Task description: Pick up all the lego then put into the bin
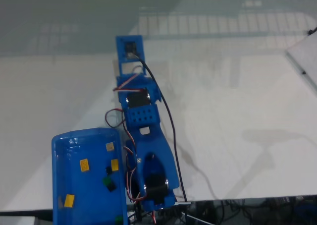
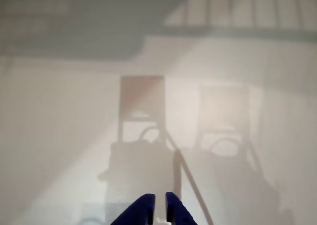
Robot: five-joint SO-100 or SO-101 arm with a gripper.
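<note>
Fixed view has the blue jointed robot arm stretched out along the white glossy tabletop, with a black cable running down its right side and a few red and white wires looping off its left. Top right there's a corner of a white sheet or board, well apart from the arm. Nothing stands near the arm's far end, just bare table and reflections.

Wrist view shows the blue two-finger gripper poking in from the bottom edge, fingertips nearly together with only a thin gap between them, nothing pinched there. It's over bare white table with the arm's shadows on it.

The glossy bright-blue rectangular plastic bin sits just beside the arm's base on the left in the fixed view. Inside are the tiny lego bricks: four yellow lego bricks, a couple of black lego bricks, and a green lego brick at the bottom rim.
</note>
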